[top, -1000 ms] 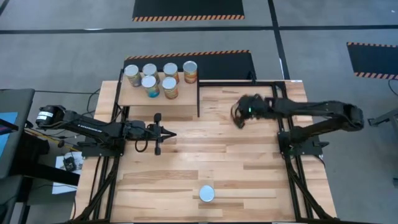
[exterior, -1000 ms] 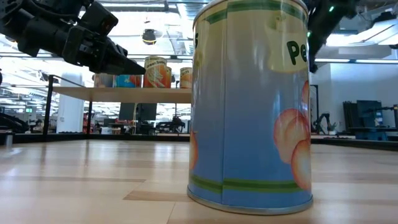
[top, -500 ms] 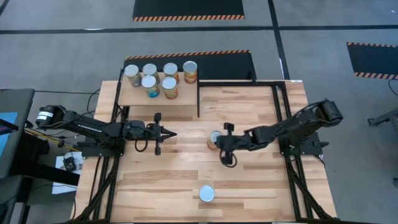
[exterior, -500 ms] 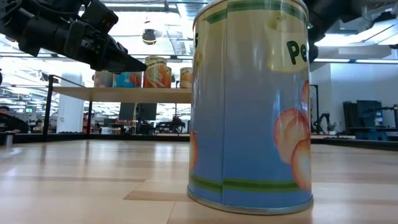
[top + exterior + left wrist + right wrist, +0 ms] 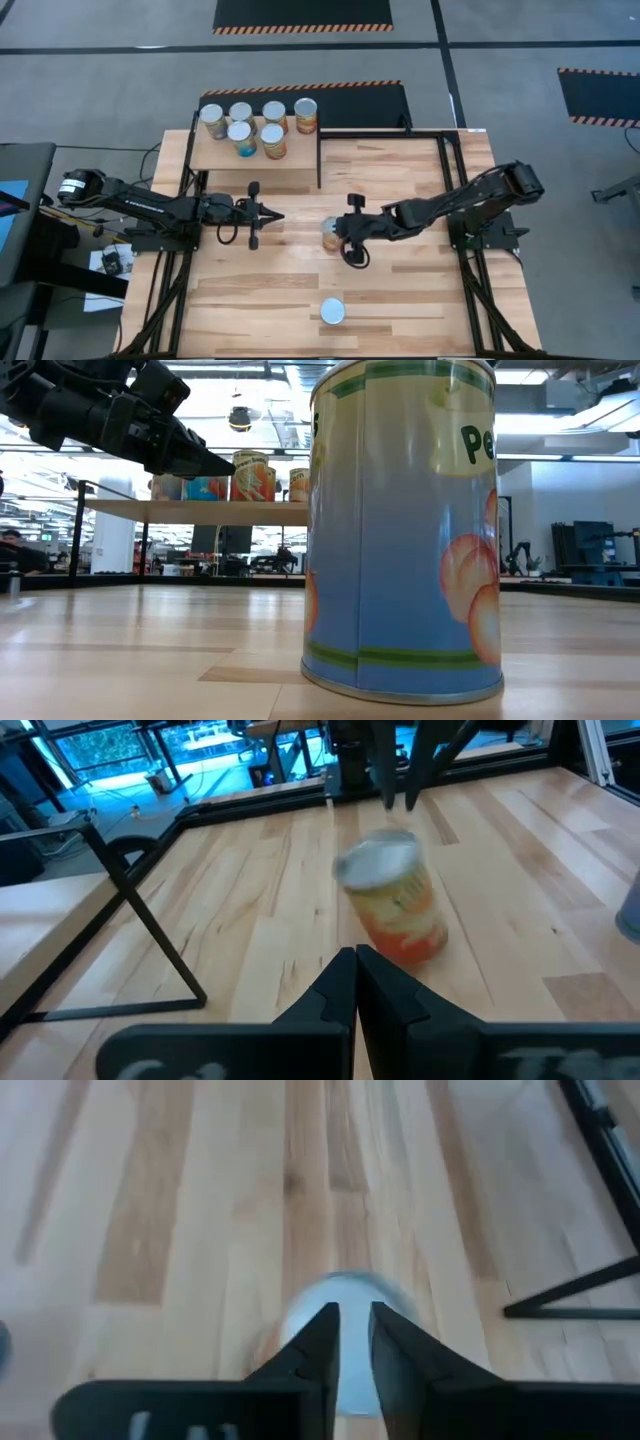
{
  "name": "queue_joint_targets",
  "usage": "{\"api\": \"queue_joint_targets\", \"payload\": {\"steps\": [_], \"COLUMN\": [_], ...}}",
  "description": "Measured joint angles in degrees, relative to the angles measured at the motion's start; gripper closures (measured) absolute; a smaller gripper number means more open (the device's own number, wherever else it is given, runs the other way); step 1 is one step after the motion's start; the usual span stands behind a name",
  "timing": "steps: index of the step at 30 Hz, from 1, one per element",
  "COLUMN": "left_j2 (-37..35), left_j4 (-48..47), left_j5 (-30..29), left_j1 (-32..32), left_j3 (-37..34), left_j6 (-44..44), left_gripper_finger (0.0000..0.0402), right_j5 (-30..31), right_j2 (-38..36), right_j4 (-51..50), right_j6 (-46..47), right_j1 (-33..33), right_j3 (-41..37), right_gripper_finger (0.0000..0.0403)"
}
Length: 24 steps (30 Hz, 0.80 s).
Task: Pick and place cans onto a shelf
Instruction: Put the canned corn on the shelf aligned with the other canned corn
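A can [image 5: 328, 236] with a silver top and an orange label is tilted in the air over the plank table's middle; it also shows in the left wrist view [image 5: 395, 900]. My right gripper [image 5: 340, 232] is slightly open, with its fingertips right at the can's top on its right side. My left gripper [image 5: 278, 215] is shut and empty, left of the can, pointing at it. Several cans [image 5: 255, 125] stand on the shelf [image 5: 215, 158] at the far left. A blue can [image 5: 331, 312] stands near the table's front edge. My right gripper meets the can at its silver top [image 5: 345, 1287], on the side toward the table's right, with its slightly open fingers [image 5: 320, 1345]. The fingers slant down from the right. The can tilts, its bottom off the table. Whether the tips rest on the top or against its rim does not show.
The blue can fills the low view's foreground [image 5: 400, 530], with the shelf [image 5: 200, 510] behind it. The shelf's black frame posts [image 5: 320, 160] stand between the shelf and the table's middle. Bare planks lie between the two cans.
My right gripper has swung from the table's far right toward its middle and near side, then on toward the left. The orange can has moved left through the air with the fingers and now tilts.
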Motion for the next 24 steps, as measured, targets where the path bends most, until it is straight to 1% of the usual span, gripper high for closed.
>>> {"api": "queue_joint_targets", "payload": {"steps": [5, 9, 14, 17, 20, 24], "left_j2": [0.0, 0.0, -0.01, 0.0, 0.0, 0.0], "left_j4": [-0.02, -0.29, -0.3, -0.29, -0.28, -0.26], "left_j5": [0.06, 0.06, 0.06, 0.03, 0.03, 0.03], "left_j1": [0.0, 0.0, 0.0, 0.0, 0.0, 0.0], "left_j3": [0.0, 0.0, 0.0, 0.0, 0.0, 0.0], "left_j6": [-0.41, -0.52, -0.49, -0.46, -0.46, -0.76], "left_gripper_finger": [0.0401, 0.0401, 0.0401, 0.0401, 0.0401, 0.0401], "right_j5": [0.01, 0.02, -0.02, 0.12, 0.09, 0.19], "right_j2": [0.04, 0.06, 0.44, 2.94, 5.86, 8.68], "right_j4": [-3.36, -2.36, -0.69, -1.04, -2.47, -7.97], "right_j6": [4.93, 11.13, 17.23, 16.51, 12.36, 8.17], "right_j1": [0.05, 0.85, 4.03, 6.27, 7.74, 7.86], "right_j3": [1.76, 1.82, 2.97, 5.14, 7.58, 10.22], "right_gripper_finger": [0.0291, 0.027, 0.0252, 0.0246, 0.0245, 0.0248]}}
